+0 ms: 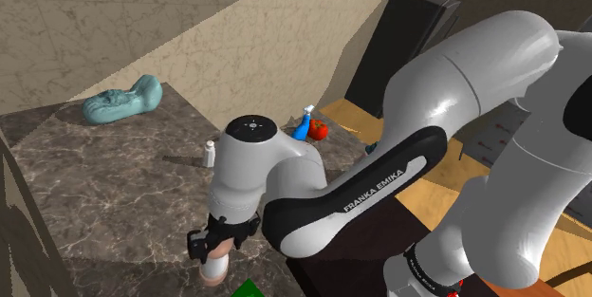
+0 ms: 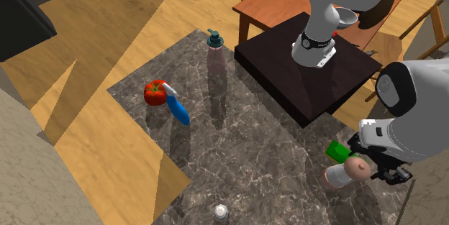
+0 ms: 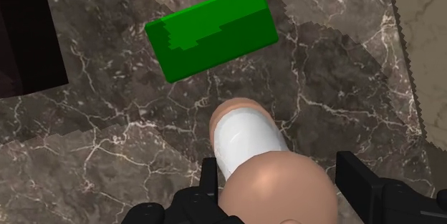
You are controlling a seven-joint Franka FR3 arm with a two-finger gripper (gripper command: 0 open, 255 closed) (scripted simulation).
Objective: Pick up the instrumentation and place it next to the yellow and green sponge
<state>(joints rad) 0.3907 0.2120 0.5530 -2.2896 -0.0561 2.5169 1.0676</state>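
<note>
A pinkish-tan cylindrical instrument with a white band (image 3: 247, 144) sits between the fingers of my gripper (image 3: 283, 176), which is shut on it. In the second exterior view the instrument (image 2: 344, 174) hangs tilted just above the dark marble top, clasped by the gripper (image 2: 368, 167). A green block-shaped sponge (image 3: 211, 31) lies flat on the marble a short way beyond the instrument's tip. From the shoulder, the gripper (image 1: 216, 246) holds the instrument (image 1: 215, 267), with a corner of the sponge (image 1: 249, 288) beside it.
On the marble top (image 2: 245, 144) are a red tomato (image 2: 154, 93), a blue spray bottle (image 2: 177, 107), a brown pump bottle (image 2: 214, 52) and a small white shaker (image 2: 221, 213). A teal lump (image 1: 121, 102) lies far back. The dark stand (image 2: 288, 80) borders the top.
</note>
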